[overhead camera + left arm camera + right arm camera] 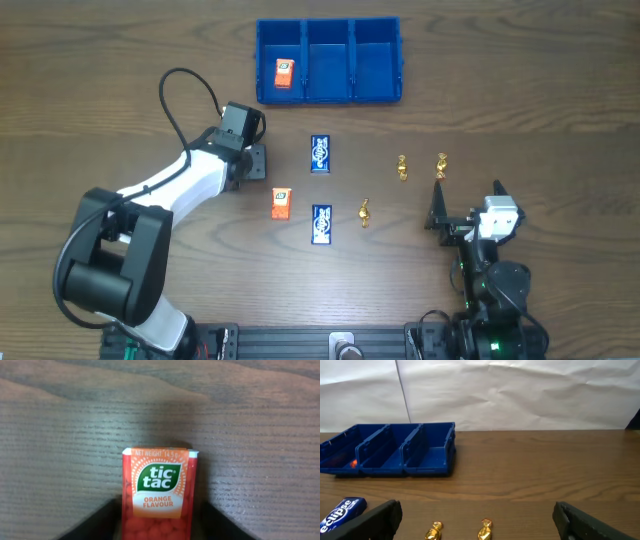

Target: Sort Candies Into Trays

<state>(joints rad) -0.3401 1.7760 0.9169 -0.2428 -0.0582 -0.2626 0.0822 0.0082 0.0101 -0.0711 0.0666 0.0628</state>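
An orange candy box [160, 492] lies flat on the wooden table, between the fingers of my left gripper [160, 507], which is open and hangs just above it. From above, this box [282, 203] is hidden beneath the left gripper [250, 162]. A second orange box [285, 72] rests in the left compartment of the blue tray [329, 98]. Two blue packs [321, 154] [321, 224] and three gold wrapped candies [402, 167] [441, 164] [365, 211] lie mid-table. My right gripper [467, 203] is open near the front right with nothing in it.
The blue tray [427, 467] has three compartments; the middle and right ones hold nothing. A white sheet hangs behind the table's far edge. In the right wrist view, two gold candies [434, 531] [485, 529] and a blue pack [340, 511] lie ahead of the right gripper [477, 515].
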